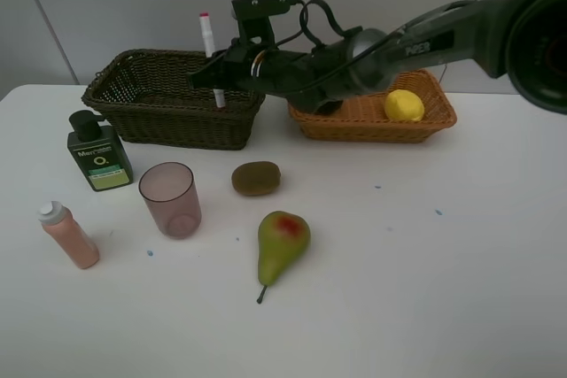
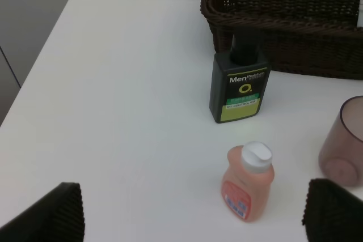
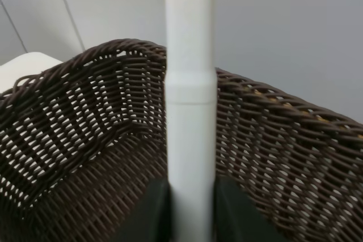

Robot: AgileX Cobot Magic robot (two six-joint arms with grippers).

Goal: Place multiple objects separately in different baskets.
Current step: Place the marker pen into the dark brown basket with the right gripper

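Looking from the high camera, you had the right gripper pinching the white marker with the pink cap upright above the deep, dark brown wicker basket, while the yellow lemon lay in the shallow orange-tan wicker basket. At the left wrist, your left gripper stood spread wide and empty near the pink white-capped bottle. At the right wrist, the marker rose from the pinching jaws over the basket's hollow; lowering it before letting go would probably have been wise.

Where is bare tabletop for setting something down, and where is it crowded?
Free: the table right of the pear and kiwi, in front of the tan basket. Crowded: green bottle, cup and pink bottle, clustered by the dark basket.
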